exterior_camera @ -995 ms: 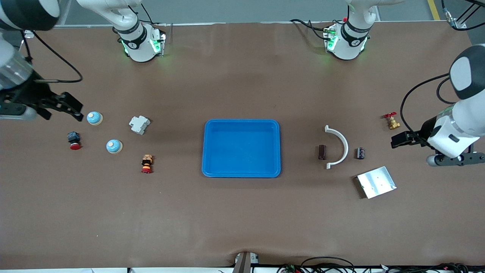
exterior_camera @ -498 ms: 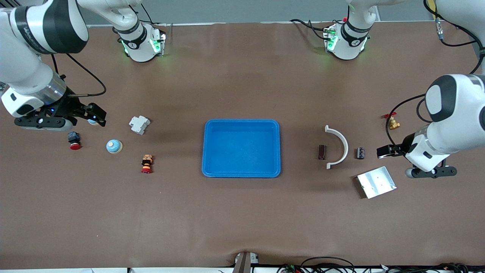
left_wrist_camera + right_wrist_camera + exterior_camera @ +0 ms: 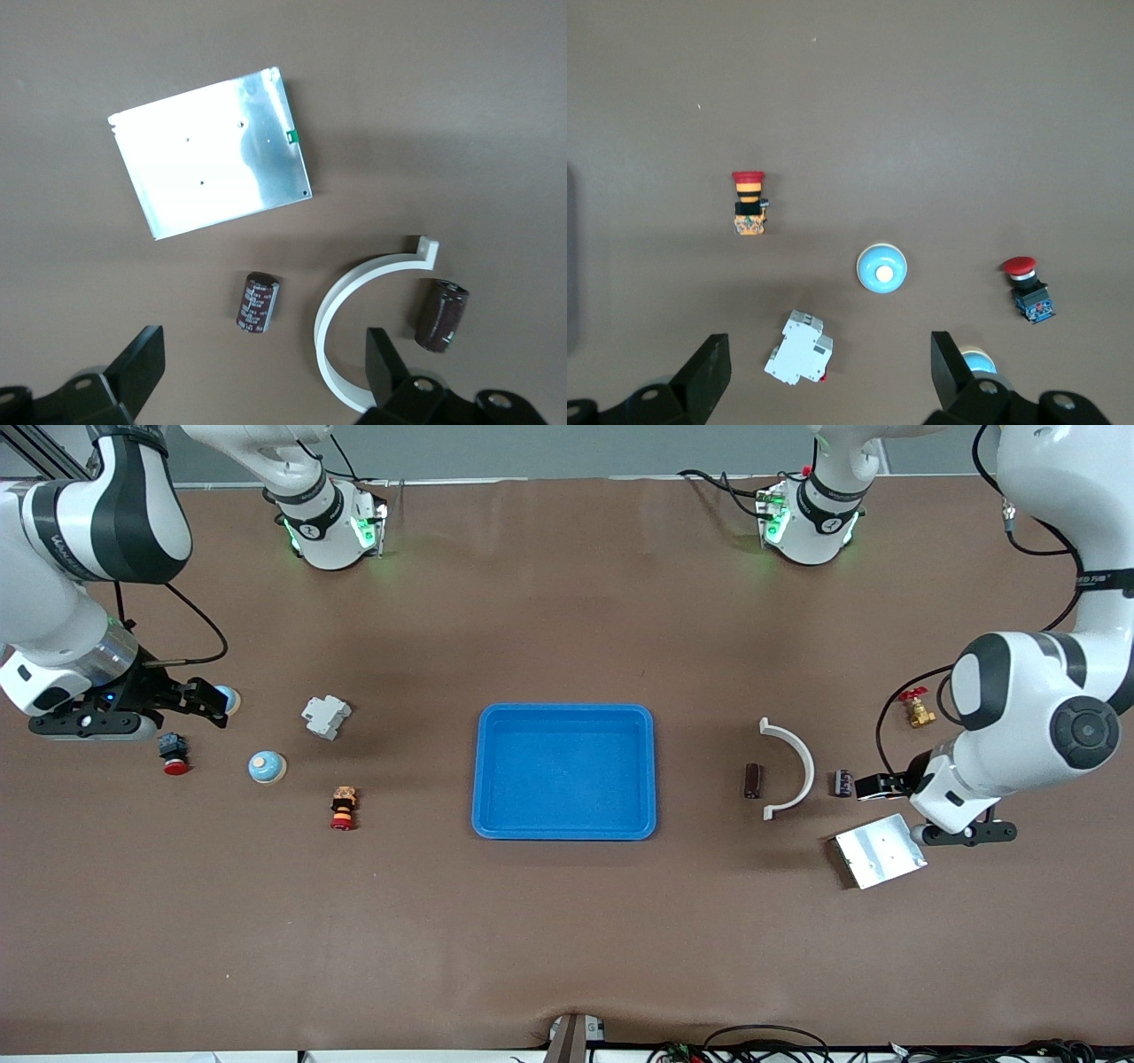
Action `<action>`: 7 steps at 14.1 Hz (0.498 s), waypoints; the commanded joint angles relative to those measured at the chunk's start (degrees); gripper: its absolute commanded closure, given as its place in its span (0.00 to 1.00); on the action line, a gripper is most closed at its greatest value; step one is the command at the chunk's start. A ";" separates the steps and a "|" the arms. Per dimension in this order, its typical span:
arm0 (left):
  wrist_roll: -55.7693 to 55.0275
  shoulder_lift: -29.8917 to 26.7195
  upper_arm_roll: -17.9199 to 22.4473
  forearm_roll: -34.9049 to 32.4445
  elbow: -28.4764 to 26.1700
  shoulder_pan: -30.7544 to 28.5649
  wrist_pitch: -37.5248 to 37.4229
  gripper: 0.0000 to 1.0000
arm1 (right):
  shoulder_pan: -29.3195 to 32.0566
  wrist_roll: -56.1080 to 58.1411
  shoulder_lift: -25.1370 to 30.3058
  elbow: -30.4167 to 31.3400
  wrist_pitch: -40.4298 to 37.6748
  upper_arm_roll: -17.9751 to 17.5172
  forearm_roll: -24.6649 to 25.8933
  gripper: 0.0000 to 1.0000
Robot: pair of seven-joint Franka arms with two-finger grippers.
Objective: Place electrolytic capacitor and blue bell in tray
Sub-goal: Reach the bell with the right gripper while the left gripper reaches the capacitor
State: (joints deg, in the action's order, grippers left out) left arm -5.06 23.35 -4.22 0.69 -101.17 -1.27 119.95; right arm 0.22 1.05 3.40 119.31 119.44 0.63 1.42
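Left gripper (image 3: 870,786) advanced beside capacitor (image 3: 841,783)

Tray (image 3: 565,717) sits mid-table. Toward right arm's end: breaker (image 3: 325,716), 2 bells (image 3: 266,767) (image 3: 229,696), 2 pushbuttons (image 3: 343,807) (image 3: 174,751). Toward left arm's end: bracket (image 3: 791,767) betw. 2 caps (image 3: 752,779) (image 3: 840,783), valve (image 3: 916,708) farther from front cam, plate (image 3: 879,851) nearer.

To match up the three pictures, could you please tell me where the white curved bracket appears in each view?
Front view: white curved bracket, between two dark capacitors, toward the left arm's end of the table.
Left wrist view: same bracket, between the two capacitors.
Right wrist view: not in it.
Shared landmark: the silver metal plate.
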 commanded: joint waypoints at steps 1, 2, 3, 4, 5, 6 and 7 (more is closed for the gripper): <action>1.36 0.90 0.09 -0.33 -1.74 0.04 2.21 0.00 | 1.18 0.79 -1.80 1.10 1.58 -0.46 1.39 0.00; 1.36 1.69 0.00 -1.99 -1.75 0.13 2.30 0.00 | 1.97 1.32 -2.60 1.10 2.80 -0.55 2.26 0.00; 1.36 2.30 -0.09 -2.88 -1.83 0.04 2.31 0.00 | 2.24 1.76 -3.30 1.28 3.77 -0.46 2.97 0.00; 1.36 2.74 -0.09 -2.89 -2.62 0.13 3.00 0.00 | 3.37 2.63 -4.27 1.19 4.13 -0.55 3.76 0.00; 1.45 2.75 -0.17 -2.89 -3.84 0.04 4.40 0.00 | 4.69 4.56 -4.80 1.19 4.48 -0.55 3.85 0.00; 1.54 2.66 -0.26 -2.98 -5.07 0.04 5.98 0.00 | 6.09 6.84 -4.80 1.36 4.31 -0.55 3.85 0.00; 2.15 2.66 -0.26 -2.98 -6.48 -0.05 8.00 0.00 | 6.89 8.77 -4.80 1.28 4.31 -0.55 3.85 0.00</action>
State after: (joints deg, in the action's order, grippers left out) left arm -4.38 26.84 -4.34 -1.21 -104.60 -1.26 124.50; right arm 4.50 6.27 -1.64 120.60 123.54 0.75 4.33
